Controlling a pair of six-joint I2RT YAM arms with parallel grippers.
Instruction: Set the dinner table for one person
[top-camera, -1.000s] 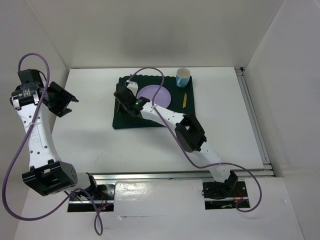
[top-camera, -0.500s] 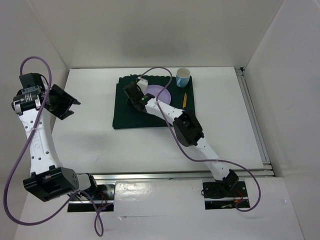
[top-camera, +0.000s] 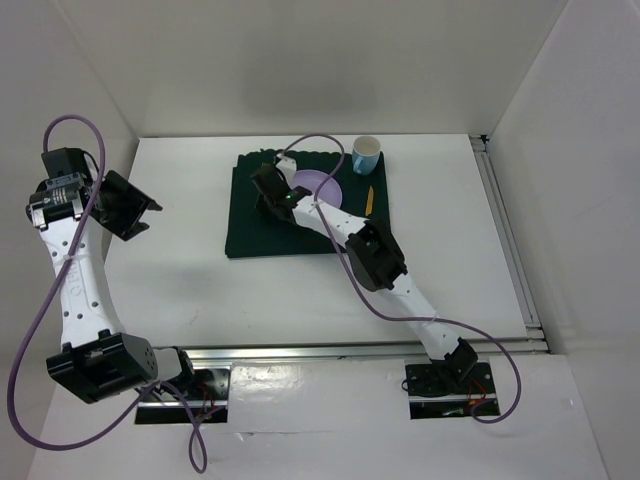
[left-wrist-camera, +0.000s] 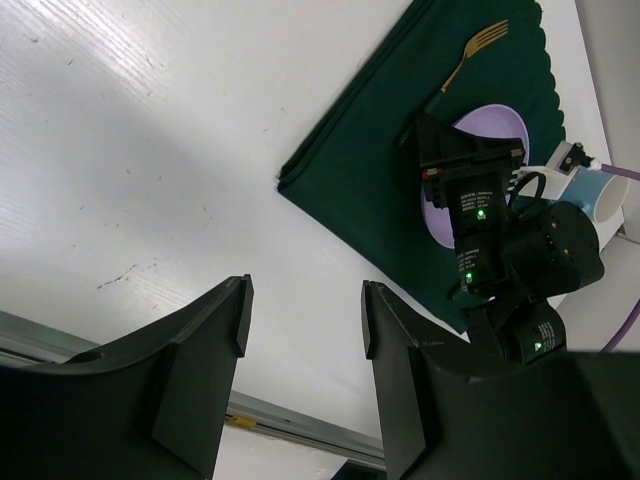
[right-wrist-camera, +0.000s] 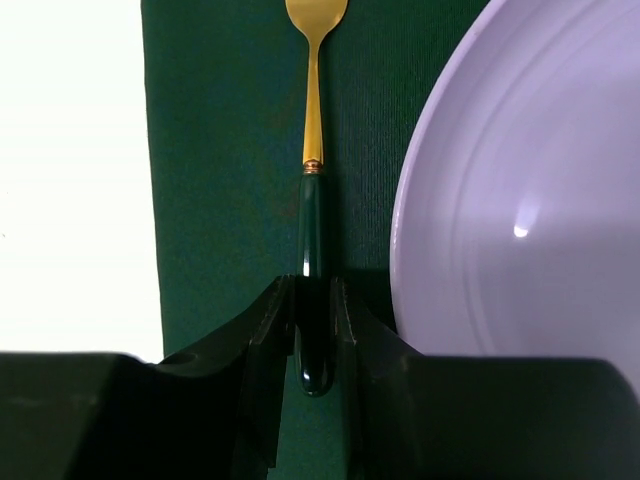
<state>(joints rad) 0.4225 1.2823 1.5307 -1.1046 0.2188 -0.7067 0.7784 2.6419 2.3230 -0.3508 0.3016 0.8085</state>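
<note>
The dinner table (top-camera: 180, 270) fills the middle of the overhead view, a white top with a metal rail along its lower edge and another down its right side. On its upper middle part lies a dark green cloth (top-camera: 250, 235), square, with a scalloped far edge.

The right arm (top-camera: 380, 265) runs from the lower right of that view up and leftward over the cloth. The left arm (top-camera: 75, 270) stands tall at the far left, its wrist held above the table's upper left corner, well apart from the cloth.

A pale purple plate (top-camera: 325, 183) sits on the upper right part of the cloth, partly hidden by the right wrist. A light blue cup (top-camera: 366, 154) stands just above and to the right of it, at the cloth's top right corner.

In the right wrist view we see the right gripper (right-wrist-camera: 314, 295) pinching the dark green handle of a gold fork (right-wrist-camera: 313, 150), which points to the top of the frame, just left of the plate's rim. We cannot tell whether the fork rests on the cloth or hangs just above it.

The left gripper (left-wrist-camera: 305, 300) has its jaws spread, with nothing between them.

A slim gold utensil (top-camera: 368, 200) lies on the cloth right of the plate.
</note>
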